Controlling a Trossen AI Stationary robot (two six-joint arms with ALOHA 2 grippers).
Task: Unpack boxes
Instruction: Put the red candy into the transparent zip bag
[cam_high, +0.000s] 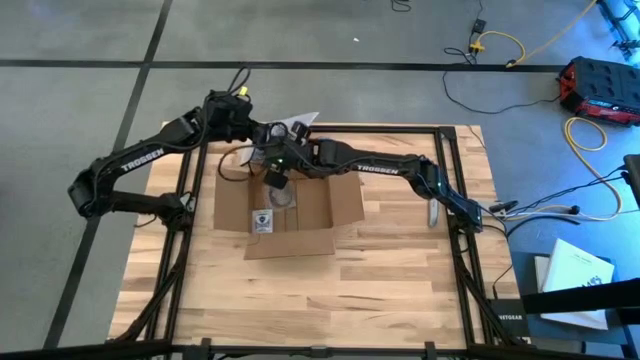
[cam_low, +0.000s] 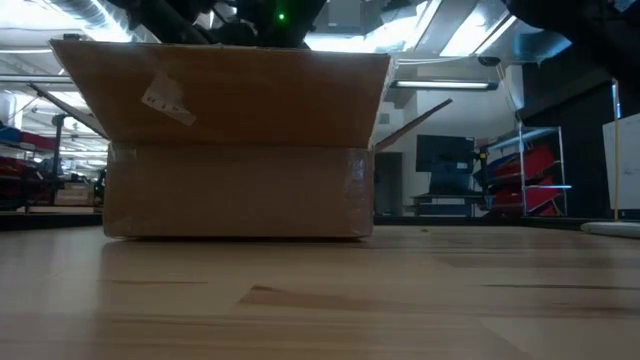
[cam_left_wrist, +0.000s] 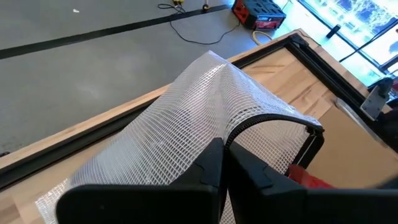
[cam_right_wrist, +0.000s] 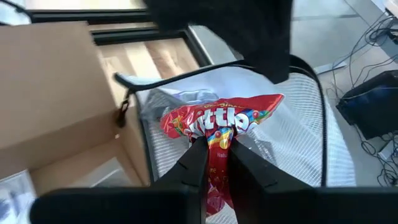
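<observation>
The cardboard box (cam_high: 290, 212) sits near the far middle of the table (cam_high: 380, 290), open side up, its long axis running left to right and flaps spread outward. At its far edge the right gripper (cam_right_wrist: 214, 152) is pinched on a red Skittles candy bag (cam_right_wrist: 221, 121) at the mouth of a white mesh zipper pouch (cam_left_wrist: 199, 118), which the left gripper (cam_left_wrist: 224, 158) clamps.

White mesh bag (cam_left_wrist: 186, 118), red candy packet (cam_right_wrist: 217, 127), wooden table (cam_high: 380, 290), grey floor (cam_high: 80, 30)
</observation>
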